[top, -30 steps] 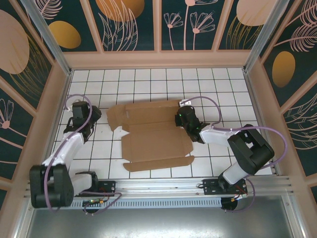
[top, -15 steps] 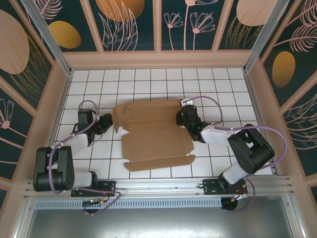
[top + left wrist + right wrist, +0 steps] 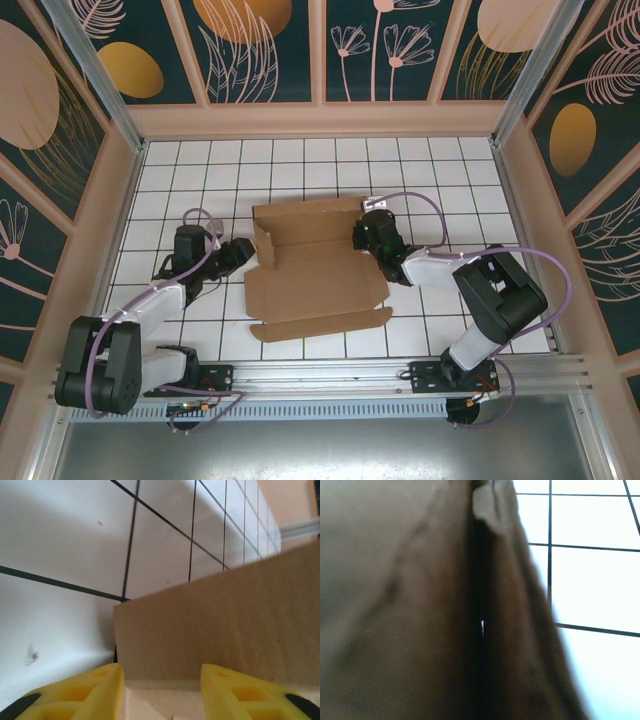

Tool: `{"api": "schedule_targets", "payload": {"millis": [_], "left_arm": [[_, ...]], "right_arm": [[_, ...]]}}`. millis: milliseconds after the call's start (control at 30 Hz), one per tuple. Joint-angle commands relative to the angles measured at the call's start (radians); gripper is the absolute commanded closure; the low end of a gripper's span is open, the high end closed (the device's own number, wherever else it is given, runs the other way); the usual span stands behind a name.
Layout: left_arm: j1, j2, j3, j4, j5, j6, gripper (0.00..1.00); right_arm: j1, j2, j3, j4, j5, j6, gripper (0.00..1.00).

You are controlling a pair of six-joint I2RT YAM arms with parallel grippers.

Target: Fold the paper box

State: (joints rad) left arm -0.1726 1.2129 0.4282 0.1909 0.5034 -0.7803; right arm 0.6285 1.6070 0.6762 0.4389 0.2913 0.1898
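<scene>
Top external: the paper box (image 3: pixel 315 275) is lying partly folded mid-table (image 3: pixel 300 165), with its left flap standing up. The left gripper (image 3: pixel 243 255) is touching that flap. The right gripper (image 3: pixel 368 233) is sitting at the box's far right edge.

Left wrist: the yellow fingers (image 3: pixel 92 687) are standing apart, gripping nothing, with the cardboard wall (image 3: pixel 225 630) rising just ahead.

Right wrist: folded cardboard (image 3: pixel 395 605) is crowding the lens; the jaws are pinching it shut.
</scene>
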Motion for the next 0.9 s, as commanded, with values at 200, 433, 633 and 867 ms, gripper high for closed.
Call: {"api": "schedule_targets", "payload": {"millis": [200,433,633,867], "left_arm": [[-0.069,-0.065,0.104,-0.202,-0.170,0.167,0.52],[-0.132,0.007,0.213,-0.281,-0.204,0.262,0.50],[-0.159,0.026,0.285,-0.367,-0.267,0.368,0.47],[-0.167,0.037,0.317,-0.398,-0.269,0.443,0.41]], "right_arm": [[0.008,0.057,-0.021,-0.153,-0.005,0.013,1.00],[0.010,0.075,-0.001,-0.162,-0.018,-0.003,1.00],[0.009,0.084,0.029,-0.201,-0.017,-0.018,1.00],[0.005,0.073,0.032,-0.238,-0.011,-0.031,1.00]]}}
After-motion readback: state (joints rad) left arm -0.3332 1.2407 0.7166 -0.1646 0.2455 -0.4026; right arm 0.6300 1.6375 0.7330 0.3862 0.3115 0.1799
